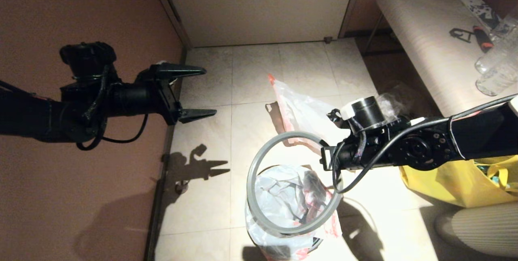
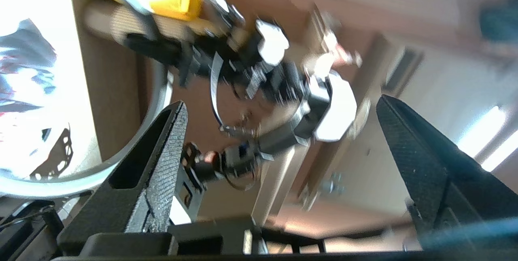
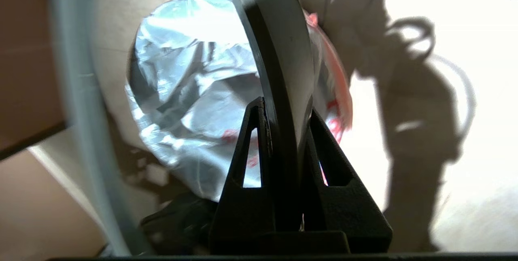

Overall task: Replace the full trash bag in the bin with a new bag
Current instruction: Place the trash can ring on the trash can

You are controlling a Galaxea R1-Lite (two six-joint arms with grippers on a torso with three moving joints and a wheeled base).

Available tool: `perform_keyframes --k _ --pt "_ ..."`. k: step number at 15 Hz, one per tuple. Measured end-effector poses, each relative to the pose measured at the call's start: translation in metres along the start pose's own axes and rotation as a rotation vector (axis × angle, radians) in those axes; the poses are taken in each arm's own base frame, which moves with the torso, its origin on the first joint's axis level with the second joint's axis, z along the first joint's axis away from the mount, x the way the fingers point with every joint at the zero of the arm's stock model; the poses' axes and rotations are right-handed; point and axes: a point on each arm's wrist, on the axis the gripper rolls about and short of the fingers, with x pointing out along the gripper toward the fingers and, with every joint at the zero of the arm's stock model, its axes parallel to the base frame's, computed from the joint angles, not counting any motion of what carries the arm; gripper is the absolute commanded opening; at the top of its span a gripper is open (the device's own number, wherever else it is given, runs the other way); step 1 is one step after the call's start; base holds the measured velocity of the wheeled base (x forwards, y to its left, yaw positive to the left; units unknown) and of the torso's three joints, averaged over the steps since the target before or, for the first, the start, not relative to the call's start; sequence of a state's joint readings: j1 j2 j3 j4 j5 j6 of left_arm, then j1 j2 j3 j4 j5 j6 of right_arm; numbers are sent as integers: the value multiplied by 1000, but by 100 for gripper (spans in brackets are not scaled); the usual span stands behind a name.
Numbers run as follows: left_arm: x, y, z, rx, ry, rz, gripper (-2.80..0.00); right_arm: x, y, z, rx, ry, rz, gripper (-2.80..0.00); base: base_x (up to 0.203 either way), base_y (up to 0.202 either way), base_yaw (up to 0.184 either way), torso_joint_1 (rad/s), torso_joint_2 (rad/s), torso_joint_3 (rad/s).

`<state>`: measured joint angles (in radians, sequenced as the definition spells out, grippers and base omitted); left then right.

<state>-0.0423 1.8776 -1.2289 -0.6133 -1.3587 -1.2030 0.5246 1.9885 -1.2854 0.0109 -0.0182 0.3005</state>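
Head view: the grey hoop is pinched by its right edge in the right end effector and held tilted above the bin, where the full trash bag sits at near centre. The new bag lies on the floor beyond, its long axis running far-left to near-right. The left end effector is held wide apart, empty, at the far left.

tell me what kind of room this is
Probably a corner of a home or small indoor room: tiled floor, a closed door, a striped bench against the wall, and a bag-lined bin on the floor.
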Motion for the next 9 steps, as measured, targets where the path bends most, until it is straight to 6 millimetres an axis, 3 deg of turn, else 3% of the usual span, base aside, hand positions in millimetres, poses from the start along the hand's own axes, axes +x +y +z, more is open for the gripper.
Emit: perform_keyframes --k 4,5,9 --pt "12 39 17 -69 -173 103 0 4 6 -20 -108 -4 -69 -280 0 0 0 0 0 0" --pt "18 46 17 -56 -229 150 -280 4 9 -26 -121 6 -80 -280 0 0 0 0 0 0" --pt "54 81 13 26 -357 503 -280 7 13 -39 -144 9 -86 -280 0 0 0 0 0 0"
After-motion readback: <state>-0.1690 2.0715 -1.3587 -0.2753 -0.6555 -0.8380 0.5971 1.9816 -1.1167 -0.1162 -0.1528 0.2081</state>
